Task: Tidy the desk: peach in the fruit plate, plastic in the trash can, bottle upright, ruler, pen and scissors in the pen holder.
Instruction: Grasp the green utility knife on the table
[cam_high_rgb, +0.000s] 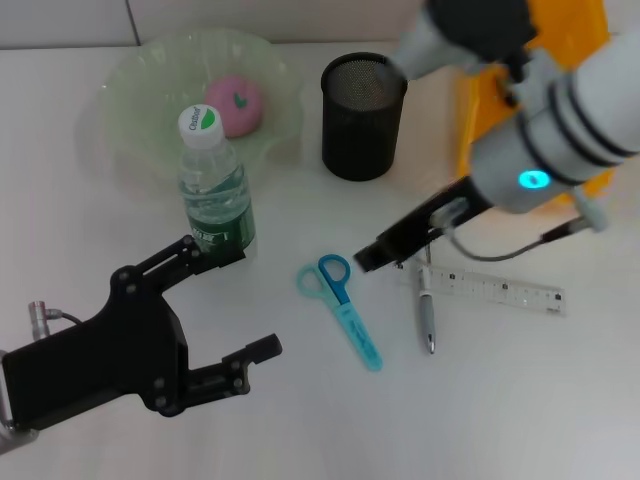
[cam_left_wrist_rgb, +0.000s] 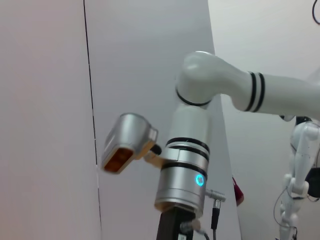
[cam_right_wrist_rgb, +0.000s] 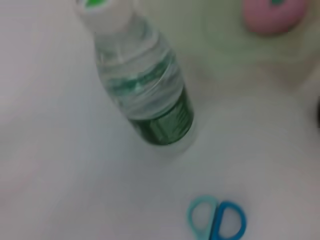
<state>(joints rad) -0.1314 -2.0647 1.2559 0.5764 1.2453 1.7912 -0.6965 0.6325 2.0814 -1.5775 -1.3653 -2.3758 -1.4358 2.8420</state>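
A pink peach lies in the pale green fruit plate at the back left. A water bottle stands upright in front of the plate. Blue scissors, a silver pen and a clear ruler lie flat on the table. The black mesh pen holder stands at the back centre. My right gripper hovers between the scissors and the pen. My left gripper is open and empty, in front of the bottle. The right wrist view shows the bottle, peach and scissors handles.
An orange container stands at the back right, partly hidden behind my right arm. The left wrist view shows my right arm against a wall. The table is white.
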